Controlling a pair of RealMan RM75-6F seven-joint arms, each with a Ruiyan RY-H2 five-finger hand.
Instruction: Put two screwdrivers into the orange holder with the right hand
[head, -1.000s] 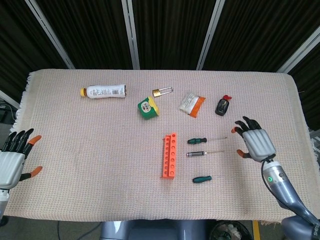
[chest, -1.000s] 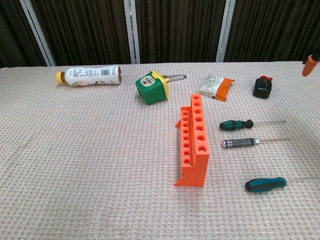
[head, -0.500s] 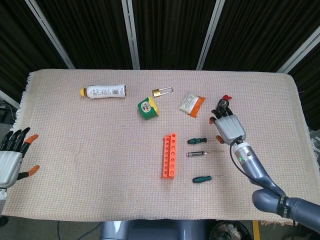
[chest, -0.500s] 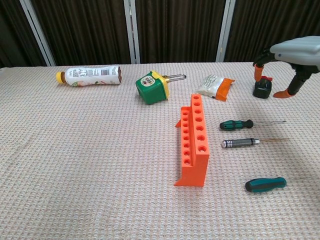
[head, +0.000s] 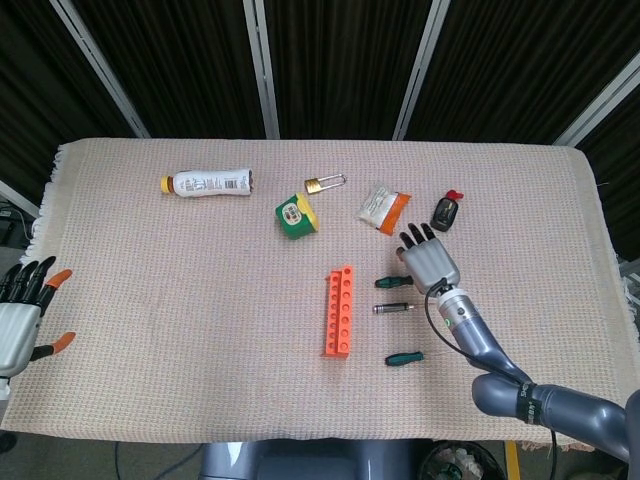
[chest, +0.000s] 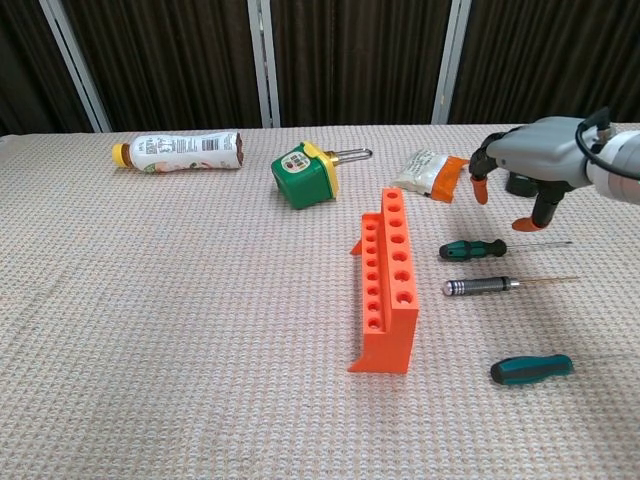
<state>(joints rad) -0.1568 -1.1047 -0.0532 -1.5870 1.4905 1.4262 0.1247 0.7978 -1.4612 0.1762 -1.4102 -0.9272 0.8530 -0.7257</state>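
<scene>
Chest view: we see the right hand (chest: 528, 168), fingers apart and empty, above the green screwdriver (chest: 473, 248). Three screwdrivers lie on the surface (chest: 200, 330), just right of the holder (chest: 388, 285).

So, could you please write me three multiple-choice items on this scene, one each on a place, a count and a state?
1. Where do the screwdrivers lie relative to the holder, in the chest view?
A. to its left
B. to its right
C. in its holes

2. How many screwdrivers are on the cloth?
A. one
B. two
C. three

3. What is the right hand doing?
A. hovering open, holding nothing
B. gripping a screwdriver
C. resting on the bottle

Answers:
1 B: all lie to the right of it.
2 C: green-handled, metal-handled and another green-handled.
3 A: its fingers are apart above the top screwdriver, nothing between them.
</scene>
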